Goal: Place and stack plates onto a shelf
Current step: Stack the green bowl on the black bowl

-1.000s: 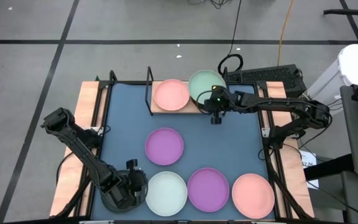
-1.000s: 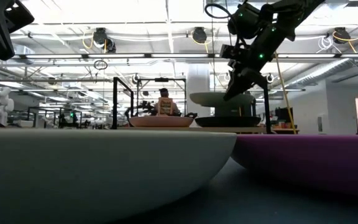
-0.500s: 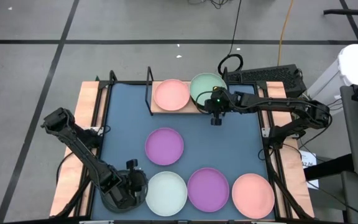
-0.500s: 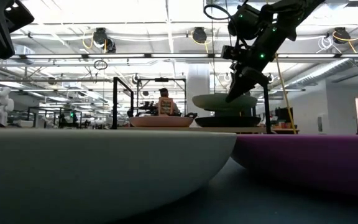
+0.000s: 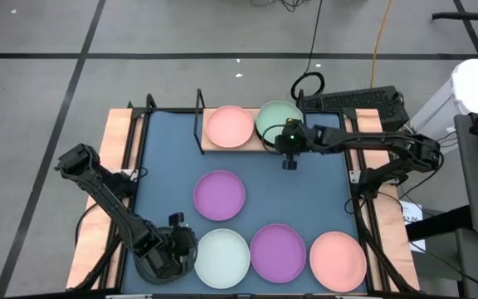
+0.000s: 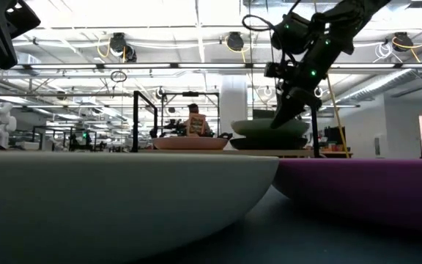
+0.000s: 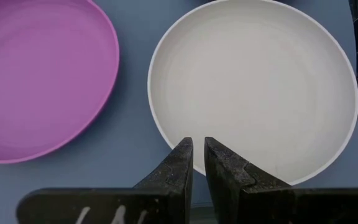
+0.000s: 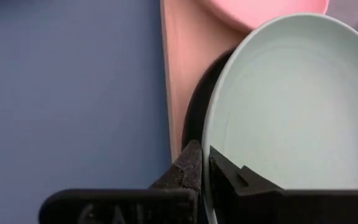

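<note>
Right hand (image 5: 289,143) is over the shelf (image 5: 222,145) at the back of the desk (image 5: 164,166), clenched on the near rim of the pale green plate (image 5: 277,118). That plate sits right on top of a black plate (image 6: 258,143), on the shelf's right half. A pink plate (image 5: 229,126) lies beside them on the shelf's left half. Down at the desk's front left corner, the left hand (image 7: 197,155) hangs over the edge of the white plate (image 5: 221,258), fingers nearly together with nothing between them. In the front row beside the white one lie a purple plate (image 5: 278,252) and another pink plate (image 5: 337,261); a second purple plate (image 5: 220,195) rests mid-desk.
</note>
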Available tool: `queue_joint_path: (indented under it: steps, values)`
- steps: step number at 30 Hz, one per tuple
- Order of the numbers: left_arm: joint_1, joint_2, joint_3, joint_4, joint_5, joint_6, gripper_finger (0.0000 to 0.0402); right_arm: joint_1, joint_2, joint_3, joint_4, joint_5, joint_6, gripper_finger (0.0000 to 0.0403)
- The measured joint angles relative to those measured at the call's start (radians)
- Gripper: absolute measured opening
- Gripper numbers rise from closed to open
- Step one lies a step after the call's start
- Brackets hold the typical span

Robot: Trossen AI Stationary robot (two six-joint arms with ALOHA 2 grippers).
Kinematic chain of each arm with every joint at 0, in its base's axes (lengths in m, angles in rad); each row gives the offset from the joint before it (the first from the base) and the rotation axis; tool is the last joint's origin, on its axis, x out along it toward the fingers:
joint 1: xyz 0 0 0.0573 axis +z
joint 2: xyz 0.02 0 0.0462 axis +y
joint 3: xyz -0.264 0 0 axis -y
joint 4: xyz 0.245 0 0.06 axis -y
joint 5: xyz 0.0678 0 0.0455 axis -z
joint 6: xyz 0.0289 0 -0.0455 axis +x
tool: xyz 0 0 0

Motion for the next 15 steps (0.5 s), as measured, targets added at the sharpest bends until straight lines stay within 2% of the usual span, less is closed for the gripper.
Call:
queue_joint_path:
  steps: [15]
  values:
    - [0.002, 0.0, 0.0, 0.0, -0.025, 0.006, 0.0046, 0.0, 0.0, -0.036, 0.096, 0.016, -0.014, 0.0006]
